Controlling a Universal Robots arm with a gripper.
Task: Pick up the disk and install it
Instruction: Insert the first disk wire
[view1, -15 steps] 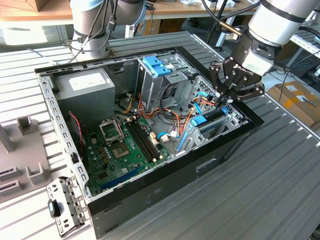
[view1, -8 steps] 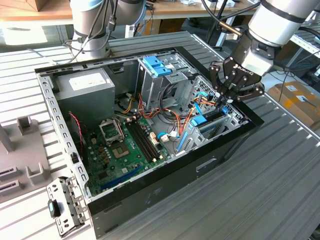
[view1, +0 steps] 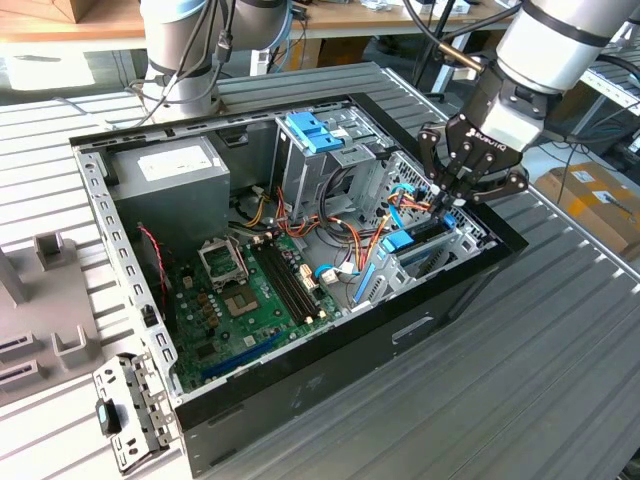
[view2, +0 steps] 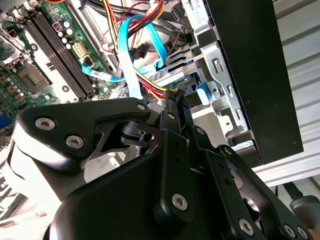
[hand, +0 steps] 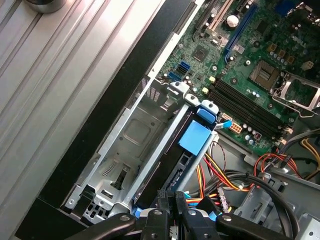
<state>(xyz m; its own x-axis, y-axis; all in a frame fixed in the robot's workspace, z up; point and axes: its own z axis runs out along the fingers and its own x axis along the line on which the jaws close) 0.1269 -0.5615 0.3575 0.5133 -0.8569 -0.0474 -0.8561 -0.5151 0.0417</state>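
Black multi-fingered hand (view1: 452, 193) is closed by the blue-railed black disk (hand: 187, 150); you see it standing edgewise inside the metal drive bay (hand: 132, 150).

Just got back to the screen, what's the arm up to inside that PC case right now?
The gripper is down at the drive cage, at the end of the open computer case on the exterior view's right. In the first wrist view the disk, with its blue side rails, sits edge-on in a slot of that cage, right under the fingers. They are nearly closed, not around the disk; whether they grip anything can't be told. Coloured cables run beside the cage, with the green motherboard beyond.
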